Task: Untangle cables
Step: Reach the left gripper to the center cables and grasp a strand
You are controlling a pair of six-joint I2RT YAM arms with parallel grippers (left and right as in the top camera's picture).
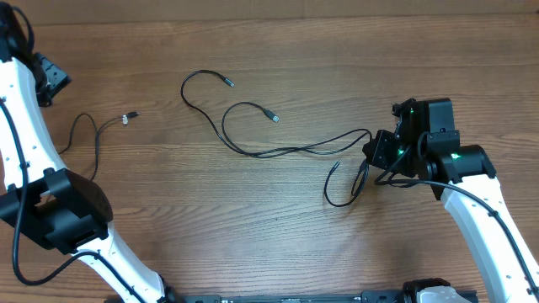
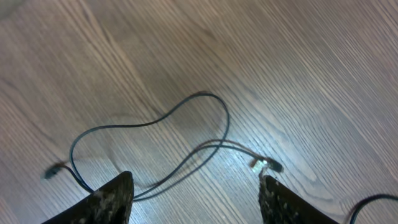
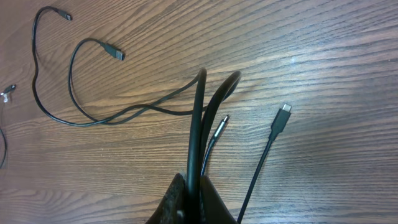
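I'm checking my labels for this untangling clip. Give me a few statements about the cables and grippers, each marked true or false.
1. The right gripper is shut on cables. True.
2. The left gripper grips the short cable. False: its fingers are open, and the short cable lies on the table beneath them.
3. The short cable, with its silver plug, lies apart from the other cables, on the left arm's side. True.
4. The USB-C-style plug is clamped between the right gripper's fingers. False: it is out ahead of the fingers, off to one side.
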